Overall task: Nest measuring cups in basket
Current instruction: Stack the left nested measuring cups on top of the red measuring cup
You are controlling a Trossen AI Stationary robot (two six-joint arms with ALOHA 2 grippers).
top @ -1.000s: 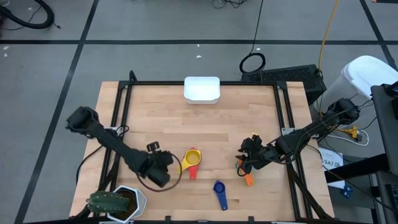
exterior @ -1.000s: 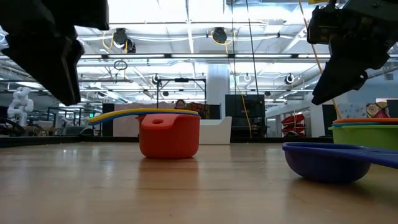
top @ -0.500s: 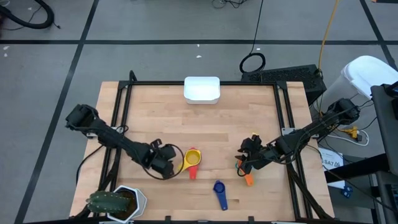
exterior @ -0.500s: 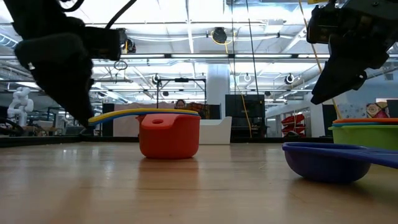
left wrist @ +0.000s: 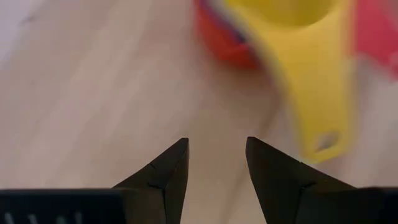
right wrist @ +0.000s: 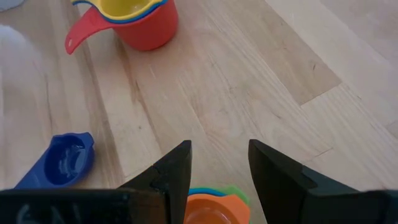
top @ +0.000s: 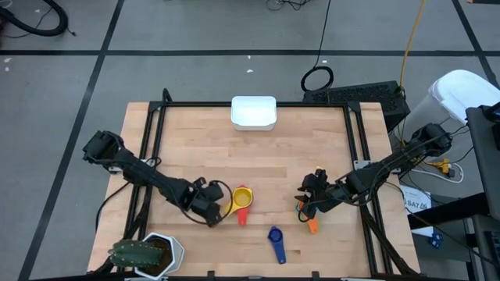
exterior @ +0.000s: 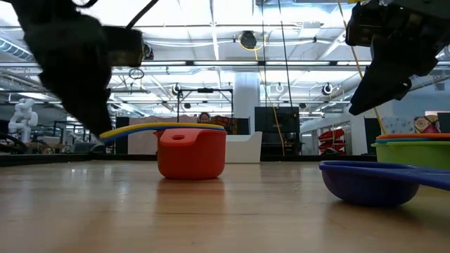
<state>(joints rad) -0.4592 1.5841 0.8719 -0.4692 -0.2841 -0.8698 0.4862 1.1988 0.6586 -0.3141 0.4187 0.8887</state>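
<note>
Hovering with fingers apart beside the nested yellow-in-red plastic measuring cups [top: 242, 201] near the wooden tabletop's [top: 258, 164] front edge, left gripper [top: 212, 209], right gripper [top: 306, 204] parted above orange-green stacked cups [top: 312, 225], white rectangular plastic basket [top: 253, 112] at rear edge.

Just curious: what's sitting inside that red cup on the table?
A yellow cup sits nested in the red cup, with a blue rim between them. Whether anything lies under those is covered.

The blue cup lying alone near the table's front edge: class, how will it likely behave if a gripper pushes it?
The blue cup looks like thin plastic, so probably light and quick to slide. Its long handle would likely make it swivel. Its shallow bowl seems unlikely to tip.
</note>
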